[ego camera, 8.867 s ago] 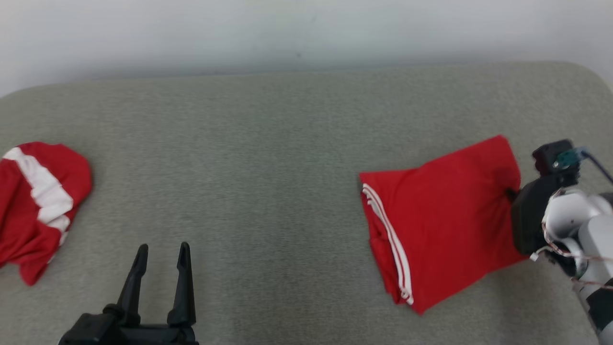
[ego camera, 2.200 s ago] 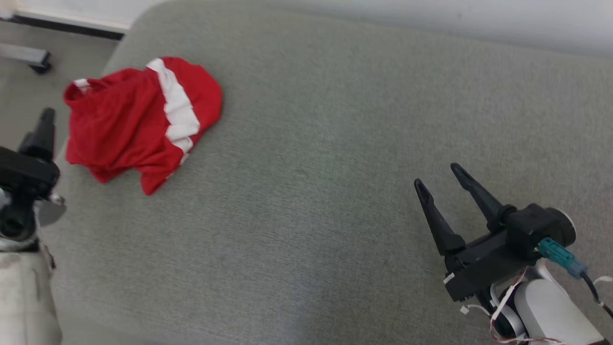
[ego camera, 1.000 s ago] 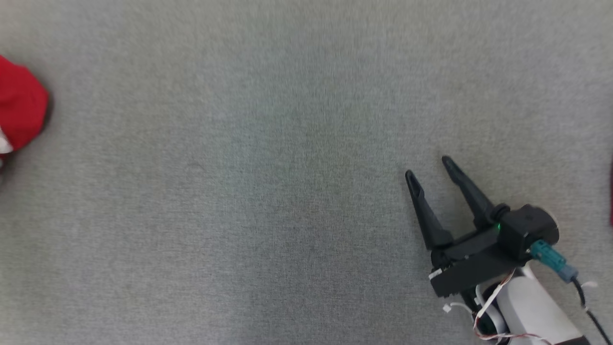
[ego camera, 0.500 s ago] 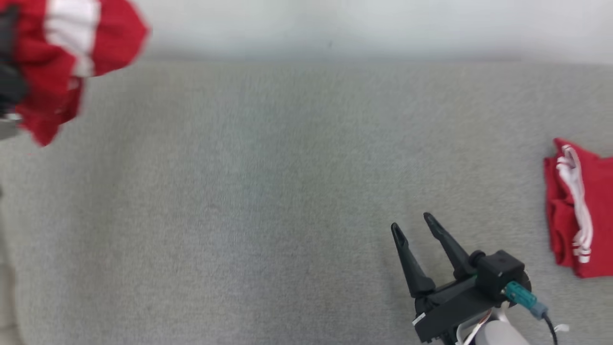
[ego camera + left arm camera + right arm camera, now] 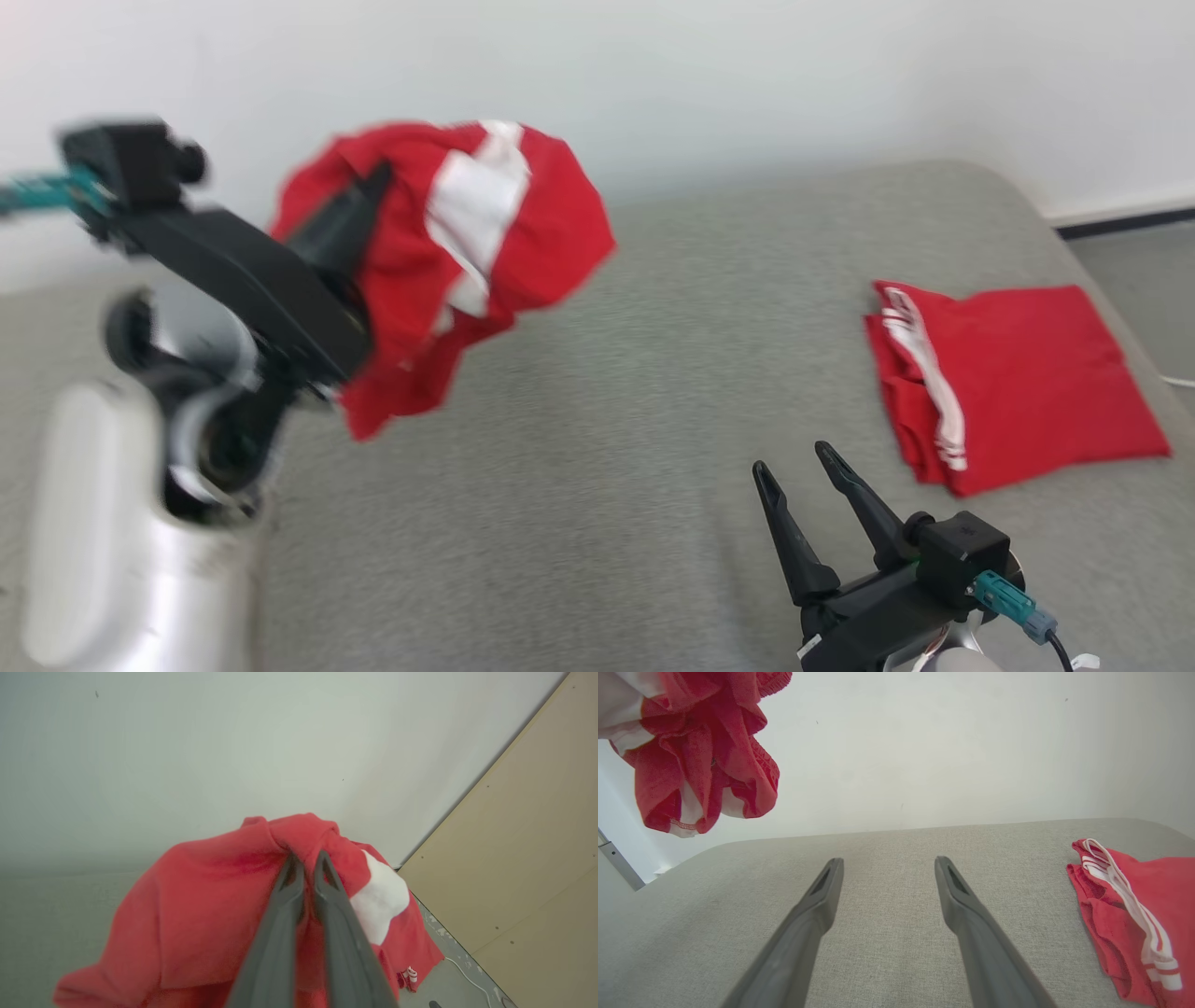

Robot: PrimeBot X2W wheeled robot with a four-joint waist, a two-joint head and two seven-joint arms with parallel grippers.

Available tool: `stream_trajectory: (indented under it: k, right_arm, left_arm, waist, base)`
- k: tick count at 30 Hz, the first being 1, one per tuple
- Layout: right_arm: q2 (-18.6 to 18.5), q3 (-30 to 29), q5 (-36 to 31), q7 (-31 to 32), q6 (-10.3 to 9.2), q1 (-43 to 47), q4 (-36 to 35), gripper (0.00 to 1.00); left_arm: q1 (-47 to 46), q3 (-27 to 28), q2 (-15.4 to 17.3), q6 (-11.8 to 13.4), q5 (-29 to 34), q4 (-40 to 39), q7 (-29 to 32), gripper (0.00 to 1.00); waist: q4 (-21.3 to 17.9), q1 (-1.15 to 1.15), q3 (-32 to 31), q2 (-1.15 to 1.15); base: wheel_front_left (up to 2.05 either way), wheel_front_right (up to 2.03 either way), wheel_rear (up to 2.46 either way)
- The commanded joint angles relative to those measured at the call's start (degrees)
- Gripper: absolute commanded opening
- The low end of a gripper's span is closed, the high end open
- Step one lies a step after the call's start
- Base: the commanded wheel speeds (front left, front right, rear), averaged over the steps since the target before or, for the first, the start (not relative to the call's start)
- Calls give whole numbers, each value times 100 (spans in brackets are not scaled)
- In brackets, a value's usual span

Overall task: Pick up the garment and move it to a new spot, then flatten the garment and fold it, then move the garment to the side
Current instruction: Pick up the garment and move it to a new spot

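Note:
A crumpled red garment (image 5: 448, 261) with a white band hangs in the air above the grey cushioned surface (image 5: 597, 467), at the upper left of the head view. My left gripper (image 5: 373, 182) is shut on a bunch of its cloth; in the left wrist view the two fingers pinch a red fold of the garment (image 5: 196, 905) at my left gripper (image 5: 306, 858). From the right wrist view the garment (image 5: 696, 765) dangles at the upper left. My right gripper (image 5: 794, 462) rests low at the lower right, open and empty, its fingertips (image 5: 887, 863) spread over bare surface.
A second red garment (image 5: 1008, 383) with thin white stripes lies folded flat near the surface's right end, also seen as the folded garment (image 5: 1134, 914) at the right. A white wall (image 5: 747, 75) stands behind. Floor and a white cable (image 5: 1178, 381) show beyond the right edge.
The head camera has swung about between frames. My left gripper has lifted the crumpled garment off the surface's left end and carried it up and toward the middle. The right gripper has opened.

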Motion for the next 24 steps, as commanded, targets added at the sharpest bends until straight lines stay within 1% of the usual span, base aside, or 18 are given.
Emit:
stream_trajectory:
  k: [1, 3, 5, 6, 9, 10, 12, 13, 14, 15, 19, 21, 24]
  right_arm:
    - [-33, 12, 40, -8, -14, 37, -14, 100]
    - [-32, 44, 41, 7, -14, 17, -33, 100]
    - [-31, 53, 62, 12, -14, -35, -57, 100]
    - [-40, 46, 62, 13, -14, -59, -68, 100]
    - [-42, -16, 65, 6, -14, -106, -111, 100]
    - [-35, -25, 58, 2, -14, -112, -126, 100]
    - [-16, -38, 40, -2, -14, -135, -143, 100]
    - [-8, -48, 33, -5, -14, -146, -149, 100]
    - [-1, -59, 28, -10, -14, -150, -151, 100]
    - [-2, -82, 23, -13, -14, -152, -149, 100]
    - [-29, -252, -20, -28, -14, -134, -130, 100]
    - [-31, -325, -37, -32, -14, -116, -123, 100]
    - [-60, -429, -54, -39, -14, -64, -126, 100]
  left_arm:
    - [220, -73, -68, 13, 90, -74, -170, 0]
    - [542, -190, -230, 36, 71, -24, -410, 0]
    - [797, -301, -290, 52, 165, 153, -677, 0]
    - [913, -350, -324, 104, 206, 276, -793, 0]
    - [1097, -610, -399, 183, 428, 773, -1166, 0]
    - [1135, -674, -408, 245, 504, 963, -1296, 0]
    - [1117, -811, -402, 286, 737, 1394, -1587, 0]
    - [1088, -877, -398, 297, 840, 1639, -1711, 20]
    - [1036, -963, -394, 292, 961, 1840, -1819, 91]
    - [983, -991, -404, 282, 988, 2044, -1920, 100]
    - [785, -1123, -433, 229, 1079, 2567, -2416, 100]
    - [733, -1171, -437, 178, 1117, 2683, -2796, 100]
    - [738, -1149, -456, 181, 1047, 2703, -3469, 100]
  waist:
    - [-595, 1, -96, 0]
    - [-749, 1, -39, 0]
    - [-891, 1, 27, 0]
    - [-945, 1, 66, 0]
    - [-1054, 1, 226, 0]
    - [-1072, 1, 277, 0]
    - [-1097, 1, 373, 0]
    - [-1101, 1, 410, 0]
    - [-1099, 1, 443, 0]
    - [-1086, 1, 469, 0]
    - [-897, 1, 507, 0]
    - [-760, 1, 477, 0]
    - [-541, 1, 370, 0]
  base:
    - [0, 0, 0]
    - [0, 0, 0]
    - [0, 0, 0]
    - [0, 0, 0]
    - [0, 0, 0]
    - [0, 0, 0]
    - [0, 0, 0]
    - [0, 0, 0]
    - [0, 0, 0]
    - [0, 0, 0]
    - [0, 0, 0]
    - [0, 0, 0]
    - [0, 0, 0]
